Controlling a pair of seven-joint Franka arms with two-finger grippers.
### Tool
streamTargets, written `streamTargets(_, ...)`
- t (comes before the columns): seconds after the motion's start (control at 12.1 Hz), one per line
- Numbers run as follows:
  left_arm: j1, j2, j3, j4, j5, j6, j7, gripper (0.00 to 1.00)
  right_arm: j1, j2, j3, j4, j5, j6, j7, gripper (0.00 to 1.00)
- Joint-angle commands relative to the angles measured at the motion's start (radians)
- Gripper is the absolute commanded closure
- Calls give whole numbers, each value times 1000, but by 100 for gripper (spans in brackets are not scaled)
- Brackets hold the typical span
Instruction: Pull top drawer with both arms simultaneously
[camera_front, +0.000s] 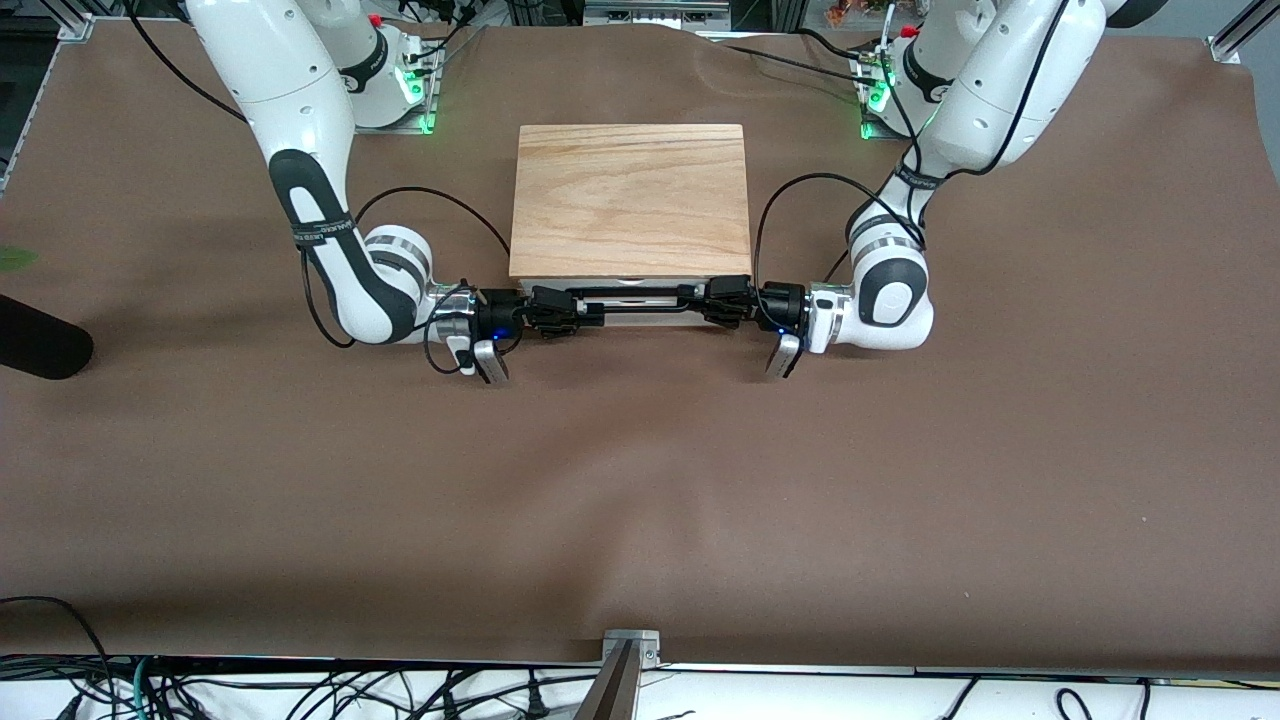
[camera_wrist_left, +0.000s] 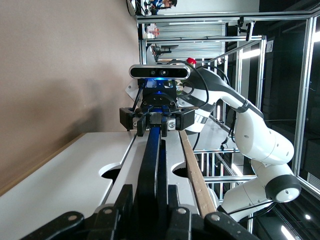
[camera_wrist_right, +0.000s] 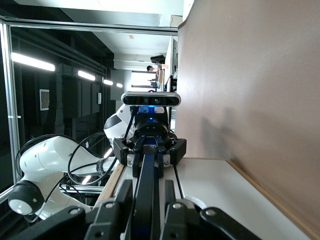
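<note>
Fingers (camera_wrist_left: 131, 200) of both grippers stand around the black bar handle (camera_front: 640, 296) of the top drawer (camera_front: 630, 318), barely out from under the oak-topped box (camera_front: 630, 200) at mid-counter (camera_front: 640, 500). Left gripper (camera_front: 722, 298) and right gripper (camera_front: 562, 308) lie level, facing each other, forearms bent down from the bases.

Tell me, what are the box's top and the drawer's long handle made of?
The box's top looks like wood: light oak colour with wavy grain lines, matte. The drawer's long handle is thin, black and smooth, probably painted metal, though plastic can't be ruled out.
</note>
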Motion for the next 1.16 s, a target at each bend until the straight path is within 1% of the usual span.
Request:
streamTargets(0.0, -13, 11, -3, -2, -9, 20, 6, 100, 2, -53, 13, -92, 6, -5, -34, 66)
streamTargets(0.25, -13, 11, -3, -1, -9, 22, 6, 100, 2, -79, 14, -124, 4, -6, -39, 65)
streamTargets(0.41, -13, 11, -3, 1, -10, 22, 5, 100, 2, -97, 28, -153, 3, -8, -48, 65)
streamTargets(0.75, -13, 11, -3, 1, -10, 26, 5, 100, 2, -99, 34, -164, 3, -8, -56, 66)
streamTargets(0.83, -15, 11, -3, 1, -10, 28, 5, 100, 2, -99, 34, -167, 3, -8, -57, 68)
streamTargets(0.91, -15, 11, -3, 3, -10, 28, 3, 100, 2, -99, 34, -164, 3, -6, -61, 73)
streamTargets(0.99, -15, 11, -3, 6, -10, 37, -4, 100, 0, -97, 34, -160, 3, -6, -61, 82)
streamTargets(1.08, -15, 11, -3, 10, -10, 45, -18, 100, 0, -96, 34, -155, 3, -6, -61, 89)
